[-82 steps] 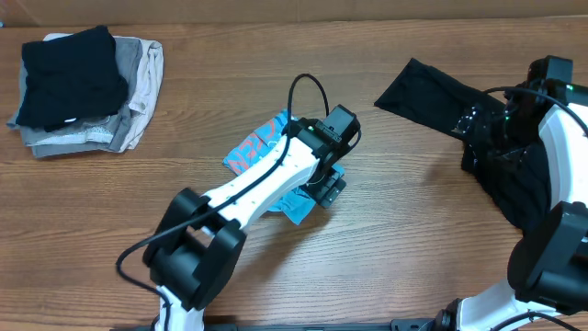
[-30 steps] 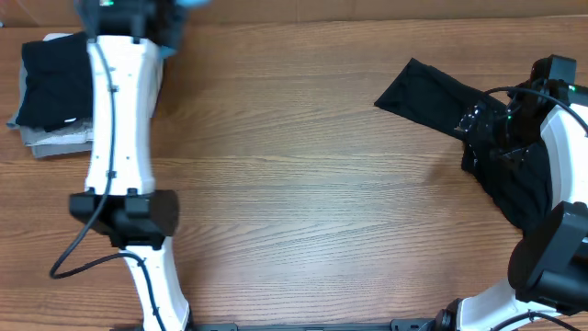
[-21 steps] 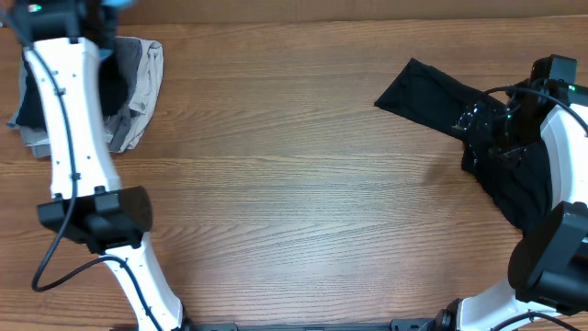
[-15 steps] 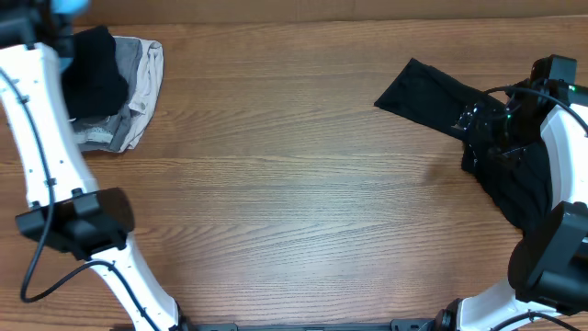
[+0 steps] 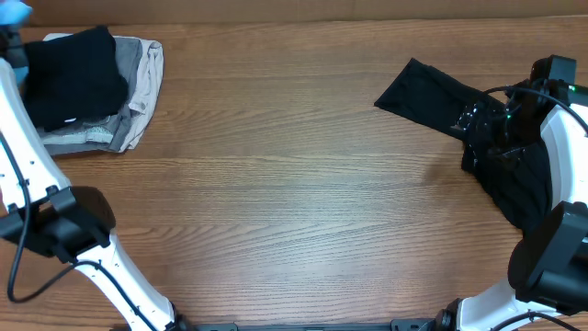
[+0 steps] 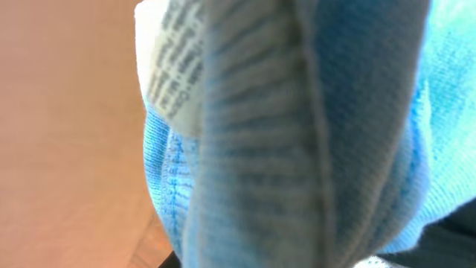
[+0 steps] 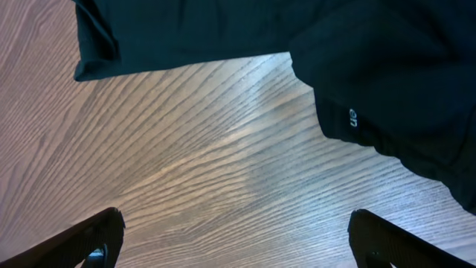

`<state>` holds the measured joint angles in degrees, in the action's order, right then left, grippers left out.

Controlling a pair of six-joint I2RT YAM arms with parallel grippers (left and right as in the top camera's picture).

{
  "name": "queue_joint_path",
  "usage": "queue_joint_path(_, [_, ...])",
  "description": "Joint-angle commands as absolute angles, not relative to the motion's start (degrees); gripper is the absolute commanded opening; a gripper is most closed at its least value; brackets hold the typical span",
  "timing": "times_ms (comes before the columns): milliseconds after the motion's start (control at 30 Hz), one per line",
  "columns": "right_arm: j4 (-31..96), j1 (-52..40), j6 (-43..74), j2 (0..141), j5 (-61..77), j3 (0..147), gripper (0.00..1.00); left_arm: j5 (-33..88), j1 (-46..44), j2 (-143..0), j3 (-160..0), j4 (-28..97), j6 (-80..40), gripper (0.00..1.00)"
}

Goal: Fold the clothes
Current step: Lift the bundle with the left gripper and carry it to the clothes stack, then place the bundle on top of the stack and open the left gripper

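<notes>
At the far upper left of the overhead view, the left gripper (image 5: 7, 20) is pinched nearly shut on the light blue T-shirt (image 6: 297, 134), whose ribbed seam and label fill its wrist view. It sits near the pile of folded clothes (image 5: 87, 87), though it is almost out of frame, so I cannot tell whether it hangs over the pile. At the right, the right gripper (image 7: 238, 234) stands wide open and empty above the table (image 5: 294, 184), near the unfolded black garment (image 5: 432, 92). This looks like the stacking step, and the next move calls for lowering the shirt squarely onto the pile and letting go.
</notes>
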<state>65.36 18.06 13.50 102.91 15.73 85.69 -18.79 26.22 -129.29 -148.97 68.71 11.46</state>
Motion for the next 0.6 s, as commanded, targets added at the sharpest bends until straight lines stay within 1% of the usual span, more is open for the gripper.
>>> queue_joint_path(0, [65.49,18.39,13.50,101.06,16.69,85.45,1.00,-17.91,25.47,-133.51,-150.26,68.12,7.57,0.04])
queue_joint_path(100, [65.93,18.39,13.50,101.06,16.67,85.45,1.00,-16.84,24.95,-136.64,-150.26,68.07,5.04,0.04])
queue_joint_path(300, [66.15,18.37,13.52,101.06,16.86,85.45,1.00,0.14,23.44,-141.71,-150.26,65.95,5.06,0.05])
queue_joint_path(400, [66.28,18.33,13.52,101.06,16.86,85.43,1.00,5.48,22.06,-143.15,-150.23,64.05,4.93,0.05])
queue_joint_path(467, [66.35,18.22,13.52,101.06,16.88,85.45,1.00,6.02,20.71,-143.76,-150.23,62.63,4.60,0.06])
queue_joint_path(533, [66.32,18.00,13.52,101.06,16.86,85.45,1.00,5.93,19.53,-144.00,-150.23,61.41,4.67,0.08])
queue_joint_path(567, [66.32,17.96,13.52,101.06,16.86,85.45,1.00,5.87,18.92,-144.03,-150.23,60.93,4.67,0.14])
